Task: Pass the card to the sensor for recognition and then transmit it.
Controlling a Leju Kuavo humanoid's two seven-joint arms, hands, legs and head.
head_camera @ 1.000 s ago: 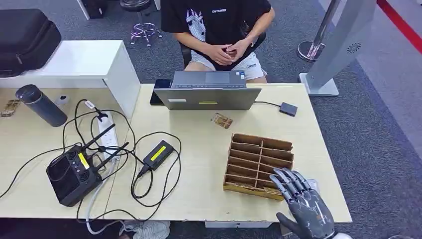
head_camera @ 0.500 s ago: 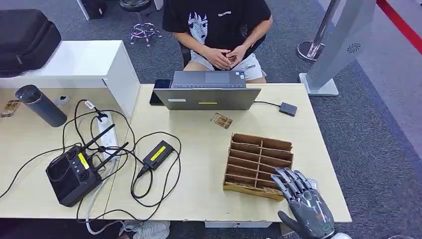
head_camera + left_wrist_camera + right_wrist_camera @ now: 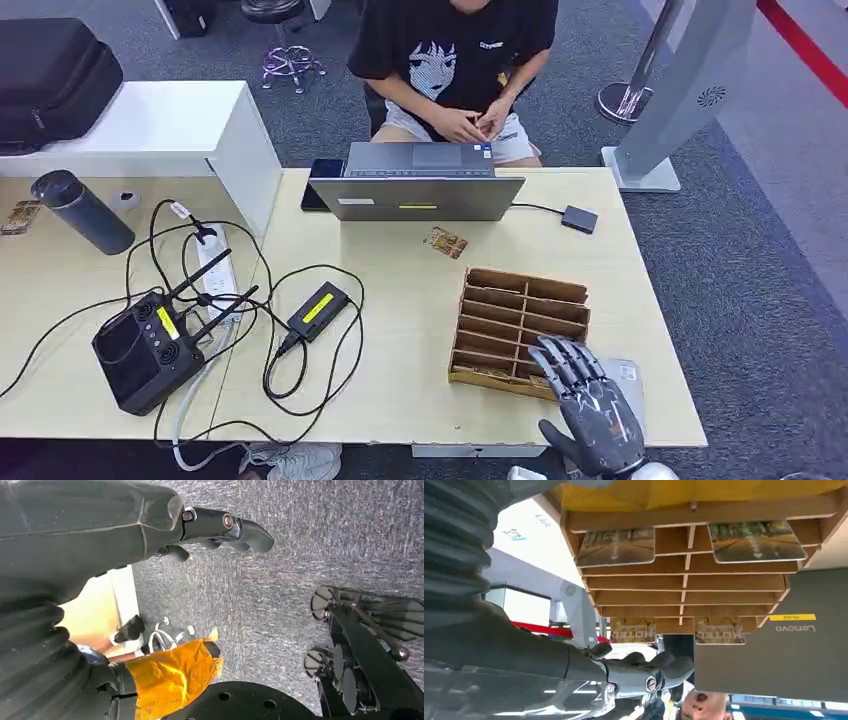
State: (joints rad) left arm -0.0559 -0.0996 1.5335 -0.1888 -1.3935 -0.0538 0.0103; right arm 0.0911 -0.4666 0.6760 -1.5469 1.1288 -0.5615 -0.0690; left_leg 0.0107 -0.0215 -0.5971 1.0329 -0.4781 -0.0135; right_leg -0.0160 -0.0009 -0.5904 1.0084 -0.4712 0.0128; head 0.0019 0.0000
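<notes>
Right hand (image 3: 590, 405): fingers spread, holding nothing, poised over the near right corner of the wooden card rack (image 3: 518, 330). Left hand (image 3: 220, 527): hangs over grey carpet, fingers loosely extended, nothing in them.

Wooden card rack: slotted tray on the desk (image 3: 400, 380); the right wrist view shows printed cards (image 3: 616, 547) lying in several of its compartments.

Loose card (image 3: 446, 242): flat on the desk, just beyond the rack, between it and the laptop (image 3: 416, 196).

Small dark box (image 3: 579, 219): beyond the rack, cabled to the laptop.

Black controller (image 3: 145, 345), power strip (image 3: 215, 270), dark flask (image 3: 82, 210): well left of the rack.

Person (image 3: 455, 60): seated beyond the laptop.
</notes>
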